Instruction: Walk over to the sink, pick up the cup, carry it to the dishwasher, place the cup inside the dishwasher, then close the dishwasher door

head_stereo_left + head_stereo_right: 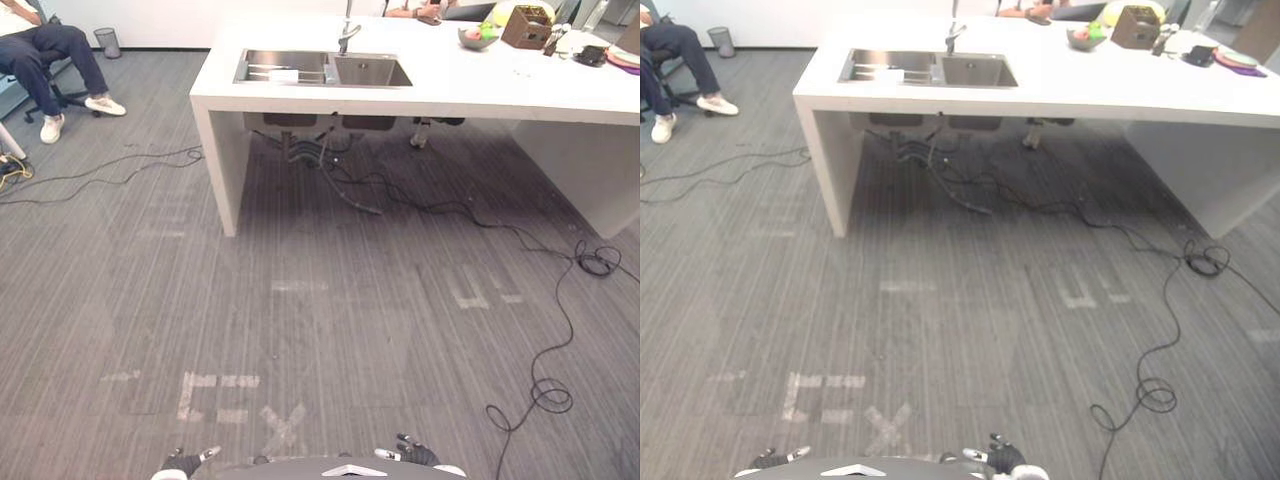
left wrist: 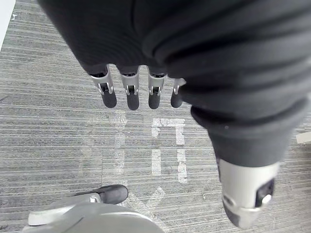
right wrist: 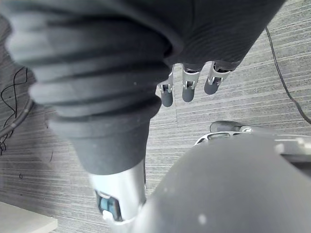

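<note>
Far ahead of both hands, across a wide stretch of grey floor (image 1: 330, 300): a long white counter (image 1: 480, 95), well out of reach. Set into the counter end that lies forward of the gap between the hands: a steel sink (image 1: 240, 72) of two basins side by side, long axis running across the line of approach, faucet (image 1: 347, 35) behind the divider. In the basin toward the left hand's side: a small white thing (image 1: 283, 76), possibly the cup, too small to tell for sure.

Down at the near edge: left hand (image 1: 186, 463) and right hand (image 1: 416, 455), low at the sides, both empty. In the wrist views: left fingers (image 2: 131, 94) hanging straight and relaxed over bare floor, right fingers (image 3: 187, 90) likewise slack, nothing grasped.

Judging by this: walking comes first, straight ahead, no reach possible yet. Roughly level in distance from the sink, neither hand clearly nearer; slight lean toward the left hand if the white thing proves to be the cup.
</note>
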{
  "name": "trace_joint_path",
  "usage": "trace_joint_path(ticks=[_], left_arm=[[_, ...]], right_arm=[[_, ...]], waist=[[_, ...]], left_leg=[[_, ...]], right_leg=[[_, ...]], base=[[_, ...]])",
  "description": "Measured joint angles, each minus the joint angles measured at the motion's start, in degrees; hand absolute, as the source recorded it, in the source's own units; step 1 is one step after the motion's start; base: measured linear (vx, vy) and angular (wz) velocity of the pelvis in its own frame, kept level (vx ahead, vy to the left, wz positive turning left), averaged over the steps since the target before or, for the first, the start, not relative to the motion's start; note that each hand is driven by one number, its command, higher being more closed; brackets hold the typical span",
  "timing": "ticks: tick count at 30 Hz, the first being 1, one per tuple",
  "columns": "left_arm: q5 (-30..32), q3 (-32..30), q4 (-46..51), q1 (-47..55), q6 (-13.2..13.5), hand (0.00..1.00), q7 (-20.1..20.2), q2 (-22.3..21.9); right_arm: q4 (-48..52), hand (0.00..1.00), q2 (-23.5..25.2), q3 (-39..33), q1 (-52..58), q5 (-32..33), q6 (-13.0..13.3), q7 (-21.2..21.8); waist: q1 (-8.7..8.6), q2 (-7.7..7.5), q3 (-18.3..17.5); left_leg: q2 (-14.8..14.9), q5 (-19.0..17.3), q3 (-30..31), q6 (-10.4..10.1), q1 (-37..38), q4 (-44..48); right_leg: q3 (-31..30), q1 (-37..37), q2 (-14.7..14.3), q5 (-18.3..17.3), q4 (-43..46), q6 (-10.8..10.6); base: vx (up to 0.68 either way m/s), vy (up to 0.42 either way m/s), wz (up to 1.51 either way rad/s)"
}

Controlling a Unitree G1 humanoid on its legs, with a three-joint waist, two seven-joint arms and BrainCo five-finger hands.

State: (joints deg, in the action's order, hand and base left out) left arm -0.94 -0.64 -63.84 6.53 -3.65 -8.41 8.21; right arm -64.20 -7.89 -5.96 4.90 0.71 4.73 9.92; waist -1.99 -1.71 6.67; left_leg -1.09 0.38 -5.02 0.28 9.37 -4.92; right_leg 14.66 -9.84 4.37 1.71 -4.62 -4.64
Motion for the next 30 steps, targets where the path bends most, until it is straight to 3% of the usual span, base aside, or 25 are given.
trace_joint_path(ticks=[19,21,23,24,25,26,28,30], left_arm=[[-1.2,-1.4,-0.3,-0.3,-3.2,0.00,2.1,-0.1],[-1.1,-1.2,-0.2,-0.3,-3.6,0.00,1.9,-0.2],[-1.2,-0.5,-0.1,-0.6,-4.0,0.00,1.1,0.1],[-1.3,-0.1,-0.1,-0.8,-4.0,0.00,0.8,0.0],[-1.8,0.7,0.1,-1.0,-4.2,0.00,0.3,0.2],[-3.2,0.4,0.3,-1.4,-4.7,0.00,-0.1,0.4],[-4.1,-0.8,0.3,-1.4,-5.4,0.00,-0.2,0.5],[-3.9,-3.9,0.2,-1.9,-6.6,0.00,-0.1,0.0]], right_arm=[[0.0,0.00,0.7,-3.3,0.7,4.0,0.1,1.9],[0.1,0.00,0.7,-3.8,0.7,4.4,0.1,1.9],[0.5,0.00,0.8,-3.9,1.0,5.9,0.3,1.8],[0.8,0.00,0.7,-3.9,0.9,6.2,0.5,1.8],[1.5,0.00,0.7,-3.9,0.5,6.5,0.7,1.9],[1.6,0.00,0.6,-4.0,0.5,6.9,0.9,2.0],[1.5,0.00,1.2,-4.2,0.7,7.0,1.3,2.0],[1.6,0.00,2.1,-6.7,0.9,8.0,1.3,2.0]], waist=[[-0.41,0.09,0.0],[-0.50,0.00,0.5],[-0.25,-0.69,1.3],[-0.16,-0.39,1.6],[-0.40,-0.32,2.5],[-0.75,-0.32,3.4],[-1.46,-0.17,3.3],[-1.61,-0.09,4.2]], left_leg=[[-0.4,0.2,0.4,0.4,0.2,0.0],[-0.5,-0.6,0.4,0.3,0.8,0.0],[-1.5,-1.5,0.6,1.6,2.0,0.0],[-1.5,-1.6,0.5,1.7,2.1,0.0],[-1.7,-1.7,0.5,2.1,3.0,0.0],[-1.7,-2.0,0.8,2.6,3.9,0.4],[-1.1,-2.5,2.2,2.5,4.2,0.6],[0.3,-5.2,4.1,1.8,1.9,4.5]], right_leg=[[0.0,-0.2,0.4,-0.6,0.8,-0.2],[0.1,2.3,1.5,-4.2,7.7,-0.6],[-1.5,8.4,4.6,-9.4,23.2,-2.7],[-2.1,10.8,5.3,-9.6,28.3,-2.5],[-3.0,15.0,6.3,-8.6,37.8,-0.9],[-4.2,17.8,6.6,-10.3,42.7,-0.3],[-4.5,18.4,5.8,-13.0,41.2,-0.2],[-4.5,19.6,4.8,-13.0,32.8,-0.2]], base=[[0.00,0.000,0.00],[0.01,0.018,0.03],[0.03,0.047,-0.01],[0.01,0.043,-0.05],[0.03,0.029,0.03],[0.06,0.006,0.09],[0.10,-0.036,0.30],[0.14,-0.078,0.42]])
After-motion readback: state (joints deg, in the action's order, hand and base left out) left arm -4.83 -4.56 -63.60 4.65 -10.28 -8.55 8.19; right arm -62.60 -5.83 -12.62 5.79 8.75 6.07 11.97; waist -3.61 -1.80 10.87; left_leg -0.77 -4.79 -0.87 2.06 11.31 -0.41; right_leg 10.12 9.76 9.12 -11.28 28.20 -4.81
